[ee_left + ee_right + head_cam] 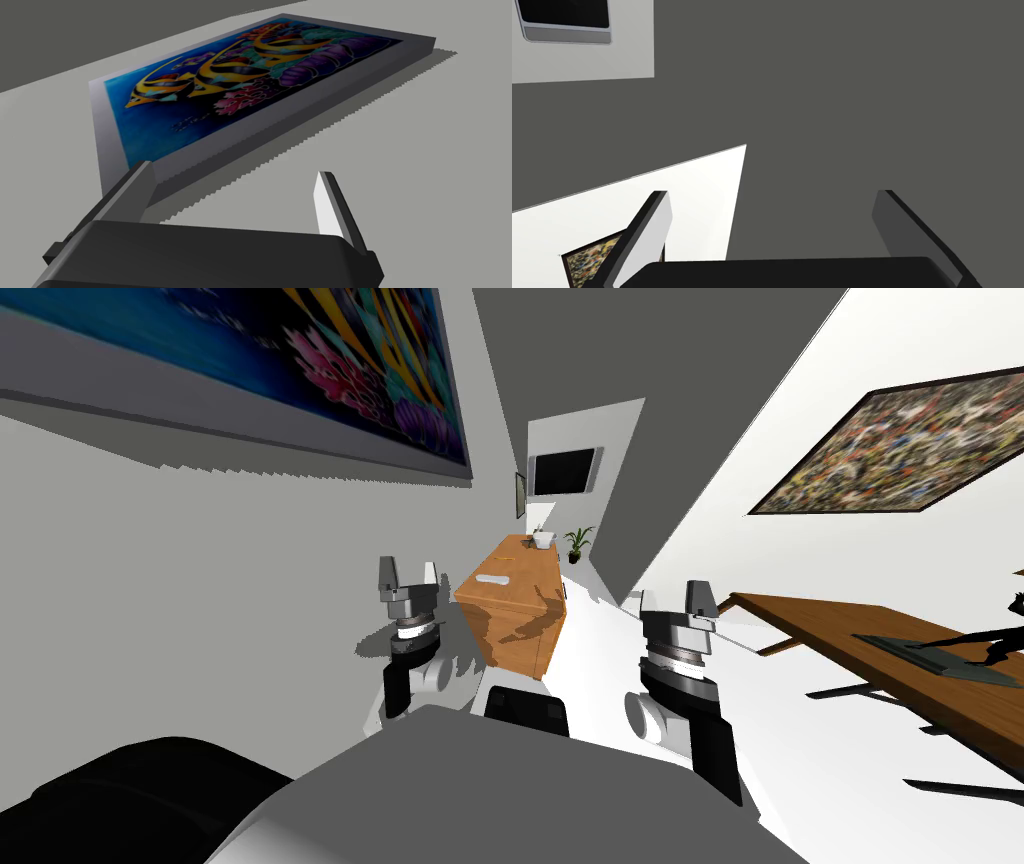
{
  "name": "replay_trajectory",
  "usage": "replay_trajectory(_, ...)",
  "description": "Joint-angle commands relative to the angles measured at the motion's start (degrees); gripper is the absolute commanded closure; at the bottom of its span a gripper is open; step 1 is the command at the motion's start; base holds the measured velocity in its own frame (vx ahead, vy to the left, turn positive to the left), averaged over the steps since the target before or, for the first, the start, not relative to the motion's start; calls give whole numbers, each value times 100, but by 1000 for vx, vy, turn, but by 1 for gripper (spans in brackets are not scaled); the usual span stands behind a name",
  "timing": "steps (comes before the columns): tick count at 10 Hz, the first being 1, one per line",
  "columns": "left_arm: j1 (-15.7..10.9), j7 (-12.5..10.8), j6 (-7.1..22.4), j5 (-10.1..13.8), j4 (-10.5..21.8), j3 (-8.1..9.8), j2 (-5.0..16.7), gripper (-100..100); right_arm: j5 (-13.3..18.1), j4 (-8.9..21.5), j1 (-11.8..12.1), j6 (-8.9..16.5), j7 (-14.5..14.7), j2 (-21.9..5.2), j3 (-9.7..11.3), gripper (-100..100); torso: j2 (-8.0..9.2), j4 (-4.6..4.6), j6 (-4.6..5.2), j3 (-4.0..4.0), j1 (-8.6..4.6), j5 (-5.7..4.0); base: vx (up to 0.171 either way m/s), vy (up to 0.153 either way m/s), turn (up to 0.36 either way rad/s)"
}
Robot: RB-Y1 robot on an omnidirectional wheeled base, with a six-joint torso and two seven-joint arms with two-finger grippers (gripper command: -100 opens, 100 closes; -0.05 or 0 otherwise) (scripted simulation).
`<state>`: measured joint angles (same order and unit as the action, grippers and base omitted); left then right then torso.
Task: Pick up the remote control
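In the head view, we locate the white remote control [493,579] on the wooden cabinet [520,628], near end, long axis across its width. Our wrist views show the 2 claws, left gripper [235,172] and right gripper [772,192], wide and empty.

A wooden cabinet [520,618] is seen at twelve o'clock, set against the grey wall [200,588]; a potted plant [577,540] and a dark wall screen [563,471] are shown beyond it; a fish painting [330,358] is hung at ten o'clock; an abstract picture [900,448] is hung at two; a wooden table [830,628] is placed at three; the floor [600,638] is rendered white.
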<state>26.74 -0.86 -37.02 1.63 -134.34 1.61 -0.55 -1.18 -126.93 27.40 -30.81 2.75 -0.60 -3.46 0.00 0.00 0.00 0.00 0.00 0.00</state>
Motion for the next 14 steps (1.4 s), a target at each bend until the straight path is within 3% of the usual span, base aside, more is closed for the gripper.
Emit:
replay_trajectory(1,-114,36,80,7,64,5,184,-100,0,0,0,0,0,0,0,0,0,0,0,0,0,0,-11,-7,-43)
replay_trajectory(4,-557,171,410,35,312,24,587,-100,0,0,-1,0,0,0,0,0,12,3,1,7,-3,-1,-40,-11,-90)
replay_trajectory(5,-568,171,410,35,312,24,587,-100,0,0,-1,0,0,0,0,0,16,3,2,9,-3,-1,-40,-6,-34)
replay_trajectory(7,-972,298,761,66,569,43,827,-100,0,0,-1,0,0,0,0,0,14,3,2,8,-2,-1,-50,-13,-93)
replay_trajectory(8,-1024,298,761,66,569,43,827,-100,0,0,-1,0,0,0,0,0,18,4,2,10,-5,-1,-46,-13,-45)
replay_trajectory(11,-1492,441,1213,108,895,65,1035,-100,0,0,0,0,0,0,0,0,13,3,-1,8,-5,-1,-43,-14,-68)
replay_trajectory(12,-1571,441,1213,108,895,65,1035,-100,0,0,-1,0,0,0,0,0,15,3,1,8,-2,-1,-38,-7,-60)
replay_trajectory(13,-1781,515,1462,134,1085,77,1127,-100,0,0,0,0,0,0,0,0,13,3,0,8,-2,-1,-37,-18,-103)
replay_trajectory(14,-1870,515,1475,134,1085,77,1127,-100,0,0,-1,0,0,0,0,0,12,3,1,7,-6,-1,-35,-17,-46)
